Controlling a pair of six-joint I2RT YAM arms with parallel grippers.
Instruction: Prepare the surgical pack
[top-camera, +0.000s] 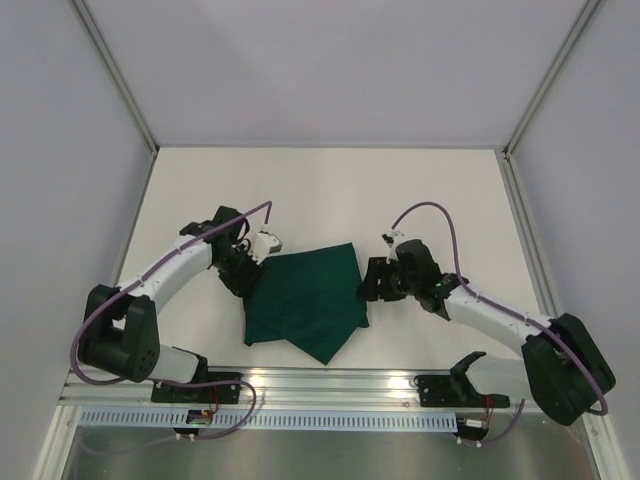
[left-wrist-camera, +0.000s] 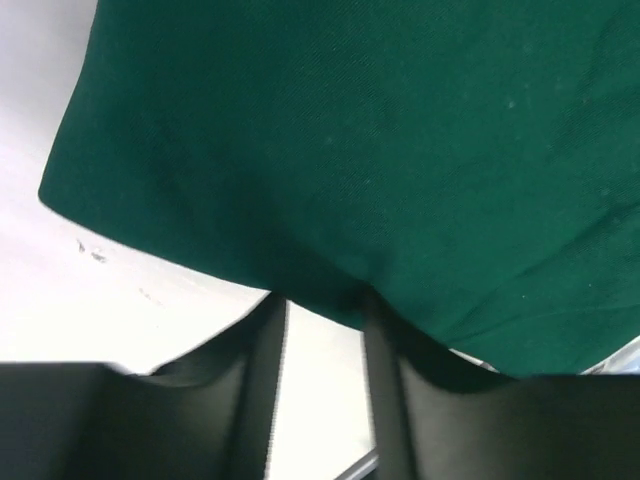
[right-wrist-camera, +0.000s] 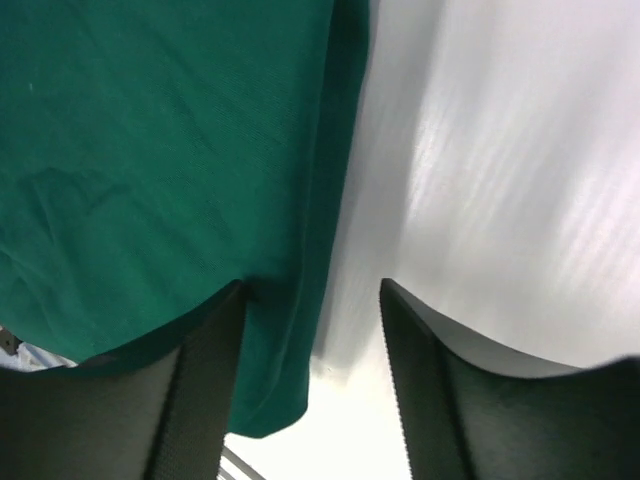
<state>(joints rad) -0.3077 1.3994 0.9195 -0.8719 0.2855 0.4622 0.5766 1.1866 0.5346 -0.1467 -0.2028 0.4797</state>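
White table (top-camera: 330, 190): one green cloth (top-camera: 305, 300)

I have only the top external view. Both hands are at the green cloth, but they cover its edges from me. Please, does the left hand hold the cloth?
Observer: No hold that I can see. In the left wrist view the left hand has its fingers apart, the green cloth edge just at their tips, white table in the gap.
Operator: And the right hand?
Observer: Open, astride the cloth's edge: one finger over cloth, the other over bare table.
Operator: Is that edge flat?
Observer: A darker strip runs along it, like a fold.
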